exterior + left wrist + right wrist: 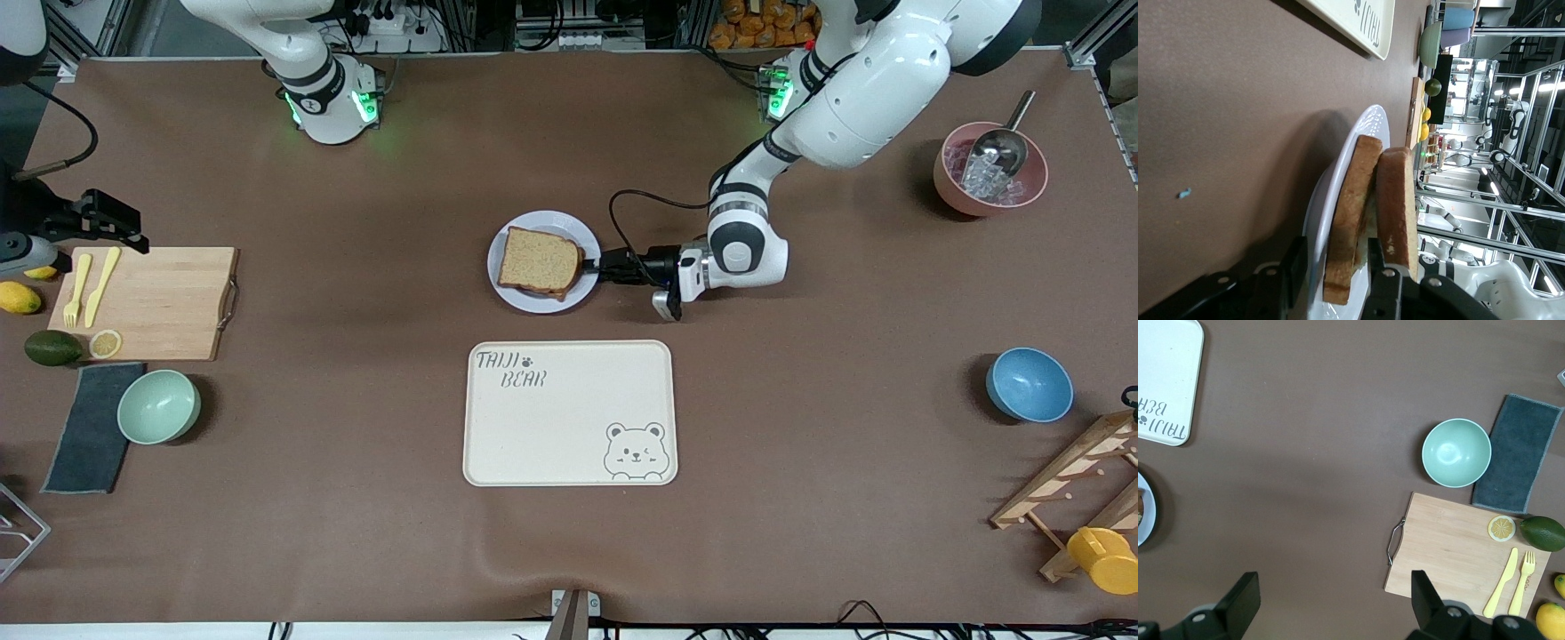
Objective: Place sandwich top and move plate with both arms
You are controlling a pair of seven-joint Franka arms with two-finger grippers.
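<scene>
Already the sandwich top (540, 262) lay stacked on the plate (533, 299) at frame centre, your left hand (594, 267) straddling the plate's rim, not yet clamped, while your right hand (1331, 603), spread wide, waited and must next grasp the plate.

The front camera looked down from high across the table. The left wrist camera sat close, level with the plate (1338, 200); the right wrist camera looked straight down, perhaps sharing that plate's edge.
</scene>
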